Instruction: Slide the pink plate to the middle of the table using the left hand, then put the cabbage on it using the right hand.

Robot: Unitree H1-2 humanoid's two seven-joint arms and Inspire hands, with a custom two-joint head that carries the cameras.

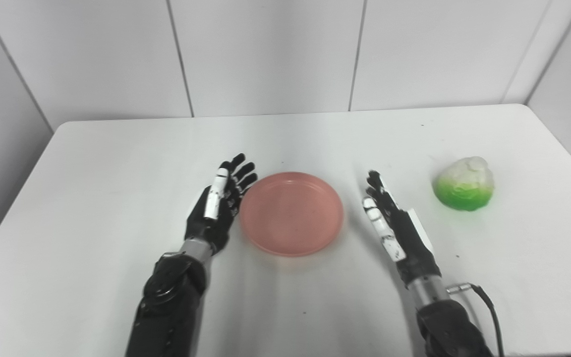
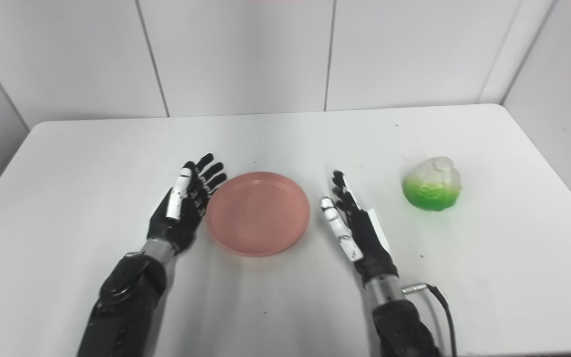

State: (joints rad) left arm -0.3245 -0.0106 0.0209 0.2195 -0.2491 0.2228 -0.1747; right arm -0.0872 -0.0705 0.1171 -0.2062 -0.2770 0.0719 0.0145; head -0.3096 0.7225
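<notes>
The pink plate lies flat near the middle of the white table, with nothing on it. My left hand stands open right at the plate's left rim, fingers spread and pointing away from me. On the plate's other side my right hand is also open, palm turned inward, a short gap from the rim. The cabbage, white on top and bright green below, sits on the table to the right of my right hand, apart from it.
White panelled walls close off the back and both sides of the table. A black cable runs from my right wrist toward the table's front edge.
</notes>
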